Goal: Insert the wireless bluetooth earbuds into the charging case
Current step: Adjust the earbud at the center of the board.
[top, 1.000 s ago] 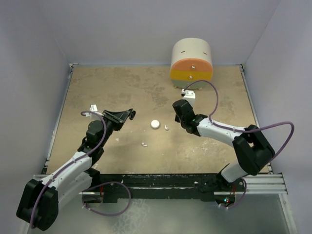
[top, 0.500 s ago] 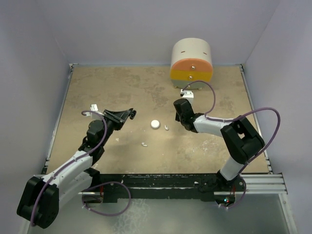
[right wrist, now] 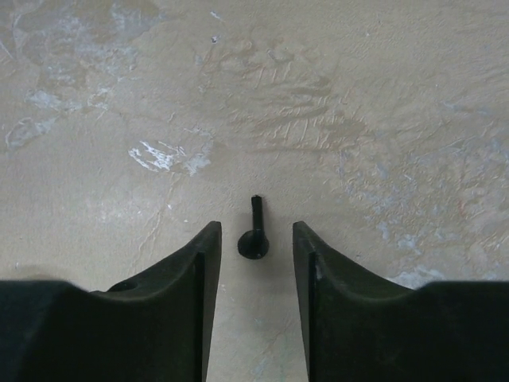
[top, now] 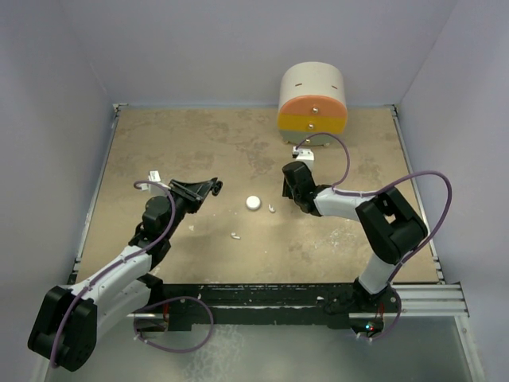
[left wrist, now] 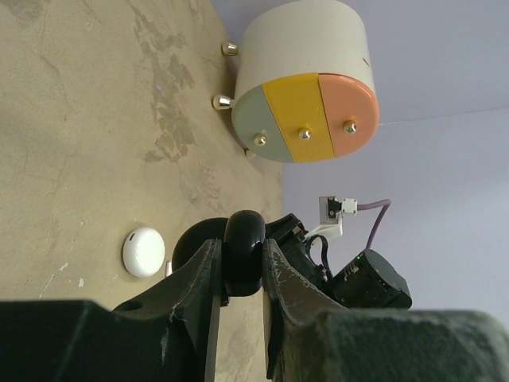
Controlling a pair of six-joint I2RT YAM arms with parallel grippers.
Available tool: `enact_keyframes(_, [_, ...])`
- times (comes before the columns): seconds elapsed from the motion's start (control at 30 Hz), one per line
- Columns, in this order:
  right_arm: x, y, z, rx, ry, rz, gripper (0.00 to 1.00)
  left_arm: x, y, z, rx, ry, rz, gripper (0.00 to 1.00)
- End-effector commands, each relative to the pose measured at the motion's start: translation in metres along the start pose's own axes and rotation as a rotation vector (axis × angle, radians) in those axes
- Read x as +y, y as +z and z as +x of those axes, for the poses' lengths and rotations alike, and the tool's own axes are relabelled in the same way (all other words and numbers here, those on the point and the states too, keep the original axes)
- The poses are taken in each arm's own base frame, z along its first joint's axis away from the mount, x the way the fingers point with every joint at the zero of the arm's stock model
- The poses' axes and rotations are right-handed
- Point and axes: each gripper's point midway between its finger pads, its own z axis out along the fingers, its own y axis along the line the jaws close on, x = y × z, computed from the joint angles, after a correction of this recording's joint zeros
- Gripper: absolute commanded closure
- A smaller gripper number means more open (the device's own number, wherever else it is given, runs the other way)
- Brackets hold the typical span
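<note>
Over the past second the right arm has folded its elbow inward, and the right gripper (right wrist: 254, 229) now hangs with jaws open astride a black earbud (right wrist: 254, 239) lying just right of the desk's centre, apparently ready to close on it. The left gripper (left wrist: 240, 253), unmoved left of centre, stays clamped on what looks like the black case (left wrist: 243, 235). Near the white case (top: 253, 203), mid-desk, two white earbuds (top: 272, 208) wait untouched.

High overview, one wrist view across table, one low wrist close-up over it (top: 199, 151)
</note>
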Motion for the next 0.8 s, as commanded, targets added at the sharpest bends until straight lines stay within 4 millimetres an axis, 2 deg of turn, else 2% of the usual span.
enact_keyframes(0.0, [0.002,-0.007,-0.029,-0.067,0.033,-0.009,0.54,-0.015,-0.001,-0.005,-0.02,0.009,0.067,1.0])
enact_keyframes(0.2, [0.003,-0.007,-0.02,-0.049,0.041,-0.036,0.45,-0.013,0.0,-0.005,-0.021,0.011,0.062,1.0])
enact_keyframes(0.53, [0.009,0.002,0.006,0.018,0.049,-0.073,0.42,-0.012,-0.001,-0.005,-0.021,0.01,0.064,1.0])
enact_keyframes(0.77, [0.016,0.004,0.013,0.036,0.05,-0.104,0.42,-0.011,-0.002,-0.005,-0.022,0.009,0.064,1.0])
